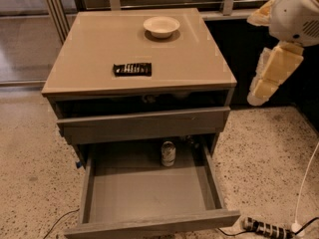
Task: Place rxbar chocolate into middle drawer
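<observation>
The rxbar chocolate (pixel 132 69), a flat black bar with white lettering, lies on the tan cabinet top (pixel 199 63) near its front edge. The middle drawer (pixel 149 193) is pulled out wide, with its grey floor showing. My gripper (pixel 269 76) hangs in the air to the right of the cabinet, well above the top. It is well apart from the bar and holds nothing that I can see.
A round cream bowl (pixel 161 26) sits at the back of the cabinet top. A small upright can (pixel 168 153) stands at the back of the open drawer. A partly open grey drawer lies above it. A power strip (pixel 266 228) and cables lie on the speckled floor.
</observation>
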Available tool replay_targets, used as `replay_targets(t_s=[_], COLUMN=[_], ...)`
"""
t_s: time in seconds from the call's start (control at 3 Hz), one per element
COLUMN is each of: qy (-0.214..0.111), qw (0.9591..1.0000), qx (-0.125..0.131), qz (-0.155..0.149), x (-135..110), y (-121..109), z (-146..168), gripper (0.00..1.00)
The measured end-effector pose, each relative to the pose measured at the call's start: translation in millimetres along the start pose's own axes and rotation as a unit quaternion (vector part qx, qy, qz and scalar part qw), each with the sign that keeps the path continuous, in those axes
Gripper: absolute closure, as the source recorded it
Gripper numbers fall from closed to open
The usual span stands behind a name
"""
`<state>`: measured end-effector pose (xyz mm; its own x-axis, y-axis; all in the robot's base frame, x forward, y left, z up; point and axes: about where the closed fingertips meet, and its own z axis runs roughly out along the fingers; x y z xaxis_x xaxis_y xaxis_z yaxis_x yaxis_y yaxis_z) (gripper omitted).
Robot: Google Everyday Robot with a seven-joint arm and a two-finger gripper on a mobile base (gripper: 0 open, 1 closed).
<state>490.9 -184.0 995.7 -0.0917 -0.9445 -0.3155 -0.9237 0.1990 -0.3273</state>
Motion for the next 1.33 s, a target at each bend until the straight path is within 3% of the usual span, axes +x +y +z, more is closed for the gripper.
replay_targets(t_s=[0.67, 1.0, 1.33], qy=[-0.014, -0.045, -0.045], qw=[0.9988, 0.9965, 0.9965], qx=[-0.026, -0.014, -0.014], qz=[-0.039, -0.069, -0.069], x=[-32.5, -90.0, -90.0], y=[-51.0, -73.4, -73.4], z=[26.1, 49.9, 49.9], gripper=[0.0, 0.0, 0.0])
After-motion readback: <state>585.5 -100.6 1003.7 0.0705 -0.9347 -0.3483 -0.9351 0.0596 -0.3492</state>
